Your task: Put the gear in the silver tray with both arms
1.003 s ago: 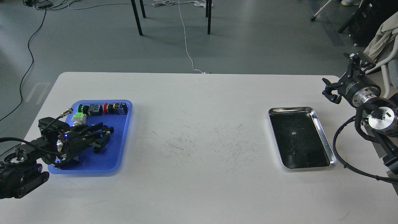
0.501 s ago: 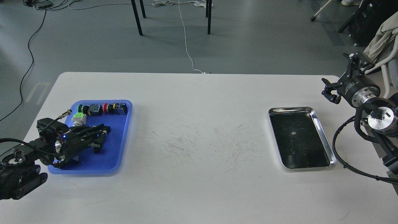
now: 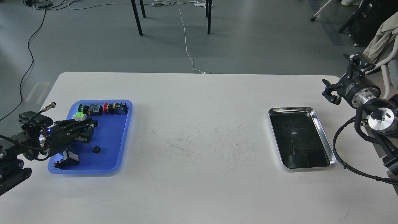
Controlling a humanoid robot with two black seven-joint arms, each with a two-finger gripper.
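Note:
A small black gear (image 3: 96,149) lies loose on the floor of the blue tray (image 3: 122,137) at the left. My left gripper (image 3: 90,130) hovers over that tray, just left of and above the gear, with nothing seen in it. Its dark fingers overlap, so I cannot tell how far apart they are. The silver tray (image 3: 321,132) sits at the right of the table, and its dark bottom holds nothing. My right gripper (image 3: 342,76) is open and empty, raised beyond the silver tray's far right corner, near the table edge.
Several button and switch parts (image 3: 102,109) line the blue tray's far edge, with a green-white part (image 3: 79,116) beside them. A black part (image 3: 67,160) lies at its near left corner. Black cables (image 3: 345,155) hang by the right arm.
My left gripper has pulled back to the left by a hand's width, uncovering the small black gear on the blue tray. The right arm has barely moved.

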